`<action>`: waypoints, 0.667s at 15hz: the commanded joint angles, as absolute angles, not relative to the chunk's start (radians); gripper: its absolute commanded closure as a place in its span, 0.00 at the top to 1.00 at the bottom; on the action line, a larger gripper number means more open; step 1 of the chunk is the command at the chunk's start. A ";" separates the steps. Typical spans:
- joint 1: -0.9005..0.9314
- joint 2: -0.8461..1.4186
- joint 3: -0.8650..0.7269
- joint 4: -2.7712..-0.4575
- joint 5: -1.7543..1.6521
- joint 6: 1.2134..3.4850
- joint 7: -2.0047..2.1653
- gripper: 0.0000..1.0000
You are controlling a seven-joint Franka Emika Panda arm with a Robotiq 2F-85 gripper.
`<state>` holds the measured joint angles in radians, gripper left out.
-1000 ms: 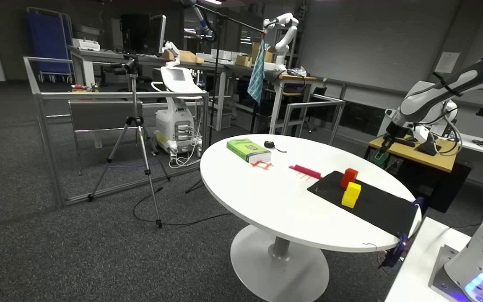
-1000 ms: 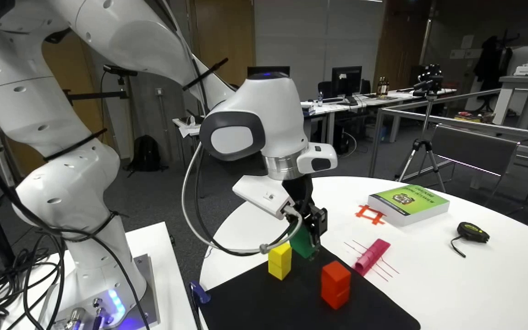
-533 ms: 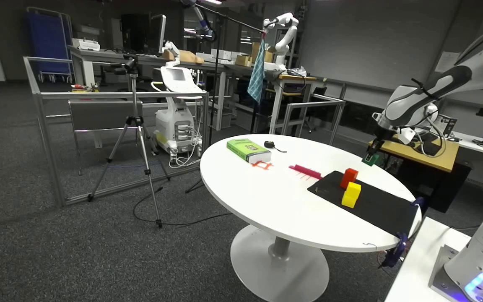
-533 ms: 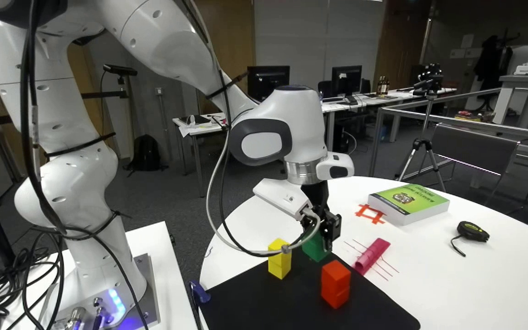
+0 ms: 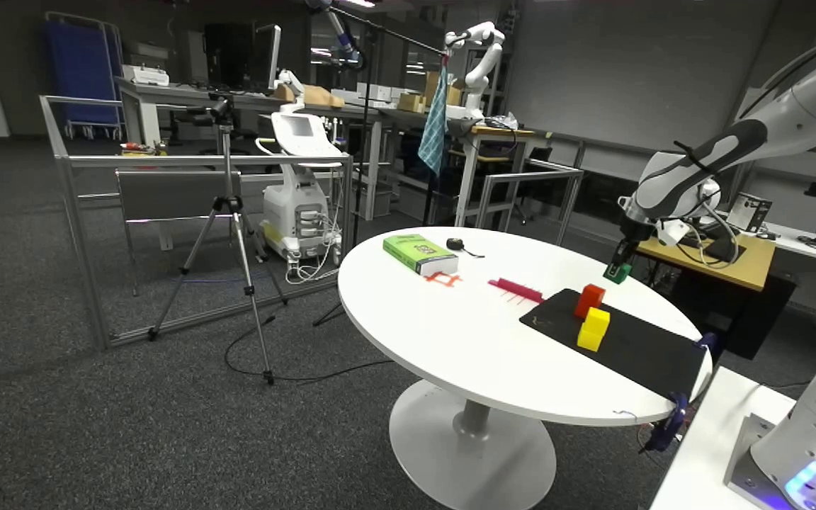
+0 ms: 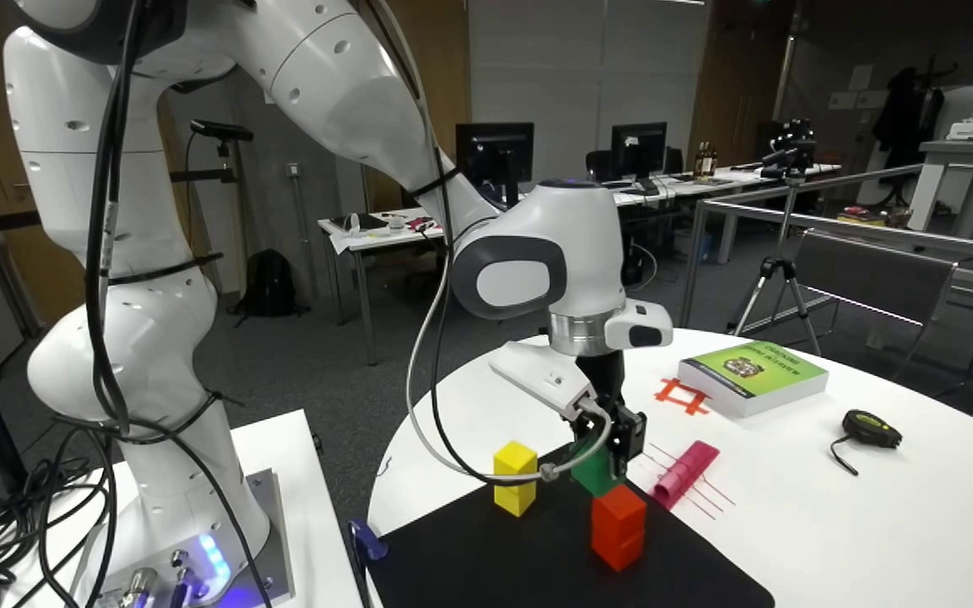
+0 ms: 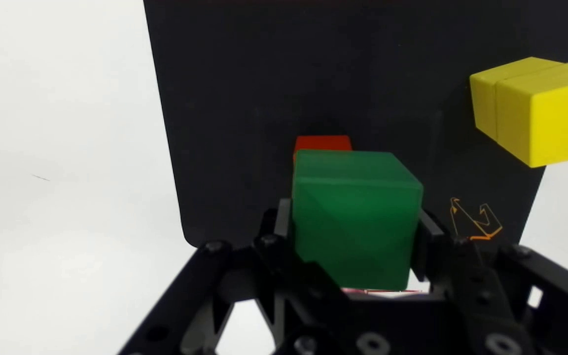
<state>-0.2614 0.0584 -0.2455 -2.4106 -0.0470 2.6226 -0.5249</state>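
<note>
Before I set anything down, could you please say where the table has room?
Free: tabletop between the tape measure, pink roll and black mat; also between the mat, red outline and rim. Crowded: around the gripper, which holds the green block near red blocks and yellow blocks.

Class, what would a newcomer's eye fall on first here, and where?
The green block, clamped in the gripper in mid-air, probably strikes first. Next, a yellow stack and a red stack stand on the black mat. Off the mat, a green book lies on the round white table.
</note>
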 commanded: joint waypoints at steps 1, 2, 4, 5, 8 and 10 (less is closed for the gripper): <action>-0.265 0.056 -0.241 -2.411 -0.051 2.620 -0.521 0.56; -0.265 0.057 -0.241 -2.411 -0.050 2.620 -0.521 0.56; -0.265 0.056 -0.241 -2.411 -0.050 2.620 -0.521 0.56; -0.265 0.057 -0.242 -2.414 -0.056 2.623 -0.527 0.31; -0.268 0.064 -0.233 -2.409 -0.006 2.603 -0.554 0.31; -0.270 0.072 -0.227 -2.399 0.035 2.590 -0.555 0.31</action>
